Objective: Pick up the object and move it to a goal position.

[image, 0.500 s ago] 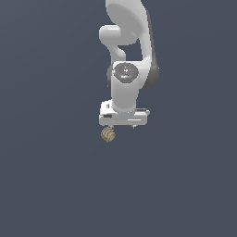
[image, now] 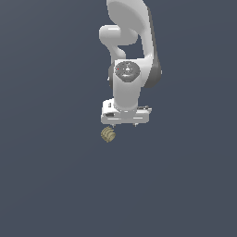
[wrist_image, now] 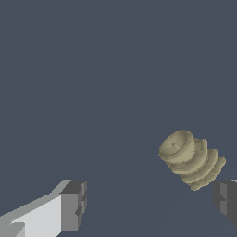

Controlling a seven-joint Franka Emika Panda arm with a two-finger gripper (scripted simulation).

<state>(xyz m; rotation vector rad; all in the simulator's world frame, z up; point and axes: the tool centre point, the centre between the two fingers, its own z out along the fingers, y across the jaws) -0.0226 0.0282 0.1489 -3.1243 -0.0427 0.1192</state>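
The object is a small tan-yellow ridged lump with darker brown stripes, lying on the dark grey floor. In the exterior view it sits just below the white gripper, toward its left end. In the wrist view the object lies between the two fingers, close beside one dark fingertip and far from the other fingertip. The gripper is open wide. Neither finger touches the object.
A plain dark grey floor fills both views. The white arm rises above the gripper toward the top of the exterior view. Nothing else shows.
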